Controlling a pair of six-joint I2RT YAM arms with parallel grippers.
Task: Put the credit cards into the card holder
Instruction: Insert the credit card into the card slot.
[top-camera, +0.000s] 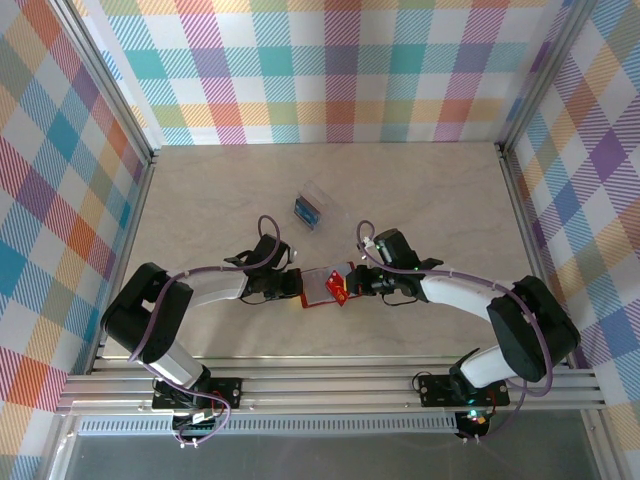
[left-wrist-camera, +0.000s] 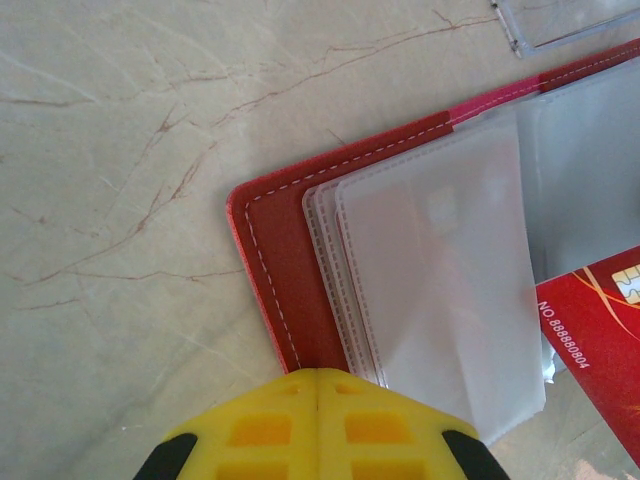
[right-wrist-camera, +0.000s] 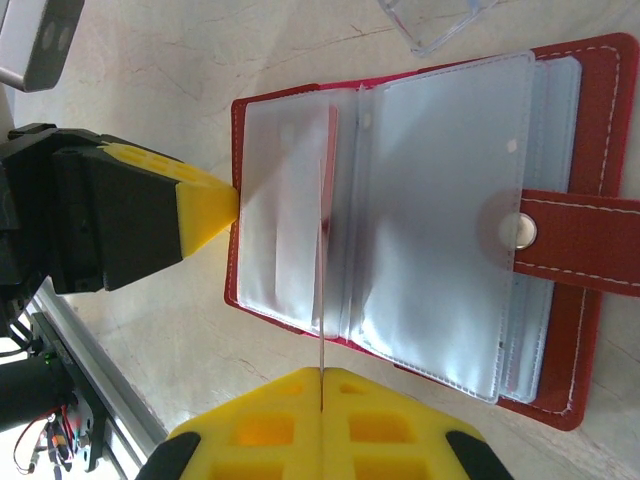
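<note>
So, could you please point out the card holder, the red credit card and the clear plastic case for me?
card holder (left-wrist-camera: 285, 260), left wrist view, on its red leather cover.
red credit card (left-wrist-camera: 605, 345), left wrist view, on its printed face.
clear plastic case (top-camera: 328, 202), top external view, on a bare clear part.

The card holder (right-wrist-camera: 590, 330) is red and leather-like, finely grained, with pale stitching along its edges. Its inner sleeves (right-wrist-camera: 440, 220) are frosted, translucent plastic with a slight sheen, and its snap (right-wrist-camera: 518, 232) looks like bright metal. The credit card (left-wrist-camera: 600, 335) is glossy red plastic with a gold metallic chip. The case (right-wrist-camera: 435, 25) is clear, glossy plastic. The tabletop (left-wrist-camera: 120, 200) is smooth, pale and marble-veined. The left gripper (left-wrist-camera: 318, 385) and right gripper (right-wrist-camera: 322, 390) have matt yellow plastic fingers.
</note>
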